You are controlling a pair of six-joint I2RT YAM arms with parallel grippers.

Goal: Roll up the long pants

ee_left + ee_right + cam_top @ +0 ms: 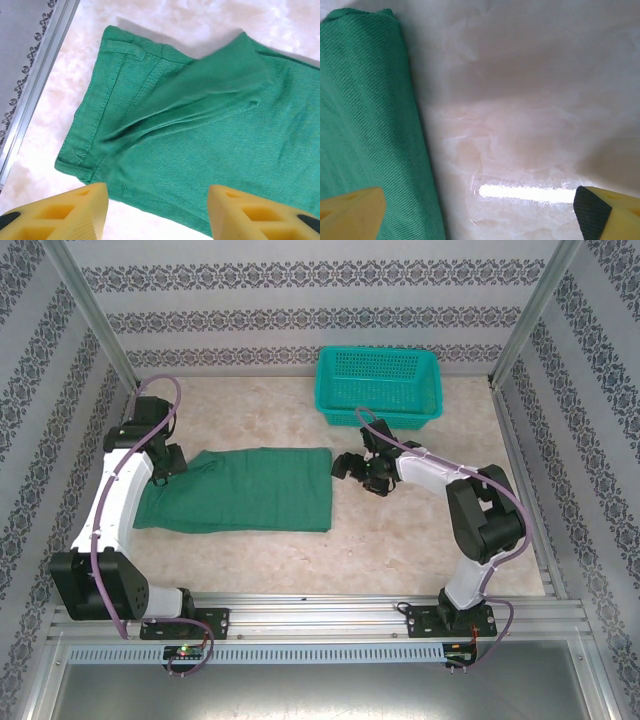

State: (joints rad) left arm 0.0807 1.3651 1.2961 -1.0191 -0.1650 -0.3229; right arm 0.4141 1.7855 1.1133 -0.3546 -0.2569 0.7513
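- The long pants (245, 488) lie flat on the bench (420, 550), stretched between the two arms and well clear of the teal basket (380, 385) at the back.
- The left claw (157, 212) hangs over the waistband (92, 115) end with its fingers (75, 215) parted. Nothing is between them, so it is released.
- The right claw (480, 212) is spread wide as well. It sits over bare bench just beside the pants' other end and grips nothing.
- That far edge looks rounded and doubled, more a fold than a raw hem.
- On handling, this is soft, limp twill, and light by the look of it. It will sag, crease and drag rather than hold a shape, and a ridge of slack puckers up near the pocket seam.
- The bench looks glossy, so I'd expect the cloth to slide as readily as it rolls.
- The stitched waistband or the doubled end seems the best hold, pinched at the thick edge where there is some bite.
- Taking both corners together should start the roll straight.
- No roll has begun yet, by my reading.
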